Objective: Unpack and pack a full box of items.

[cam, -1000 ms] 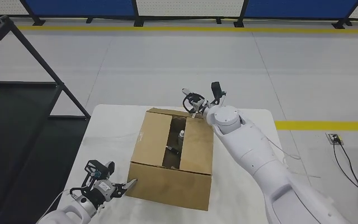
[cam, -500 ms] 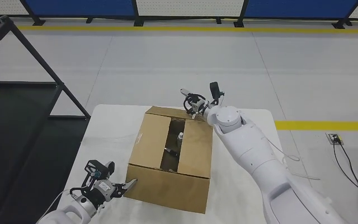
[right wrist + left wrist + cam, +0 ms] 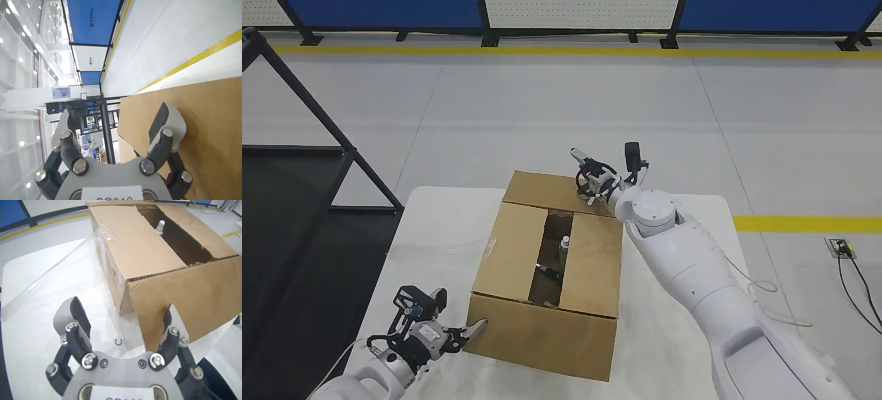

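**Far flap could spring back**

We've got the box (image 3: 542, 290) mid-table, its far flap (image 3: 542, 187) folded out toward 12 o'clock. The right gripper (image 3: 115, 111) is at that flap, fingers spread, one laid over the cardboard, pinching nothing. Ease off and we reckon it springs up; press hard and the box could skid toward 6. The left gripper (image 3: 122, 306) hovers at 7 o'clock, fingers wide, empty. Two long flaps hem in the bottle (image 3: 160, 226). Loose tape (image 3: 56, 266) at 9 o'clock could snag.

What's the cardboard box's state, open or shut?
Partly open: the cardboard box has a gap between its two top flaps, a white-capped bottle showing inside.
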Motion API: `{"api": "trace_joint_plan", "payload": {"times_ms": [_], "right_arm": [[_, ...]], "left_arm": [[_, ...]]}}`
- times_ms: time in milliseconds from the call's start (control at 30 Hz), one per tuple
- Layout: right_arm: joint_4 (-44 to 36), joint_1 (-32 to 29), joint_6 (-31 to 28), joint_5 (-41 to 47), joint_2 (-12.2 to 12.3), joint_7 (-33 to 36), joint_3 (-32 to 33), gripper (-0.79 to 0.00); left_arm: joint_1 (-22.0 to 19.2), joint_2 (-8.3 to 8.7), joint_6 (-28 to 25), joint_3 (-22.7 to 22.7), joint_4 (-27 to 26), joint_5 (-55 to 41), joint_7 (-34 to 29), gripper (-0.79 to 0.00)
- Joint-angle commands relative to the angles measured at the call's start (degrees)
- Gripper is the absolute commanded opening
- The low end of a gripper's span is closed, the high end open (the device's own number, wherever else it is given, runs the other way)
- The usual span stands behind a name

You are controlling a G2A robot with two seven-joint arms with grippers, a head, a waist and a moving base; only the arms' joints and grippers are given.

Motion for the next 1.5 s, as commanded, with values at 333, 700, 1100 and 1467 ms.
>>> {"api": "trace_joint_plan", "payload": {"times_ms": [333,700,1100,1467], "right_arm": [[0.4,-0.3,-0.3,-1.5,0.2,1.3,2.1,0.0],[0.3,-0.6,-0.4,-2.9,0.4,2.0,3.9,0.0],[-0.1,-0.8,-0.3,-4.4,0.5,2.7,5.6,0.0],[-0.6,-0.9,-0.5,-5.9,0.5,3.5,6.9,0.0]], "left_arm": [[1.0,0.49,-2.4,-0.9,-0.7,2.3,-0.9,0.0],[-1.5,0.4,-1.7,0.7,2.0,-1.7,-1.8,0.0],[0.2,0.96,-0.3,-8.6,1.2,-19.0,-3.4,0.0],[-7.7,0.21,14.3,1.5,6.8,-8.1,-5.0,0.0]]}}
